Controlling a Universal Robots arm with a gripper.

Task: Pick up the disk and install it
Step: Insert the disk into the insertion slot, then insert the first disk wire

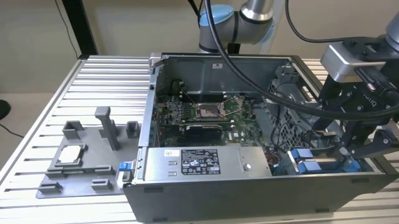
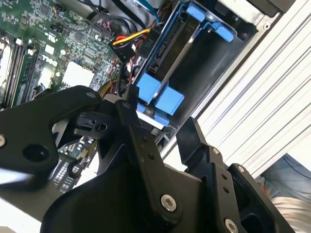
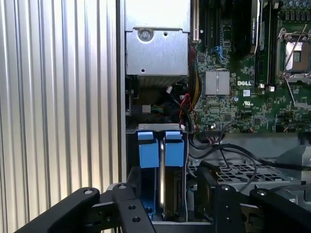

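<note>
Ribbed aluminium slats made up the bench [image 1: 93,93], and an open computer case [image 1: 249,198] lay on it with its side off. At the case's near corner, on the exterior view's right, the disk [image 1: 307,160] stood on edge, seated down inside a drive bay [image 3: 146,127]. Little of its silver body showed. In both wrist views its end appeared as two bright blue tabs side by side with a thin silver strip running between them, and I could not tell whether both tabs belonged to one carrier. The arm's jaws hung just above that end, spread apart and gripping nothing, one finger to either side of the blue tabs.

Along the near wall, beside the bay, sat a large grey box [image 1: 206,163] with a black-and-white label. Outside the case, on the exterior view's left, a grey tray [image 1: 81,182] with upright posts held a small flat silver chip [image 1: 70,154]; a small blue piece [image 1: 125,166] sat at the tray's edge beside the case. Farther in, a green circuit board [image 1: 206,112] covered the case floor. Beyond the far wall rose the arm [image 1: 249,14].
</note>
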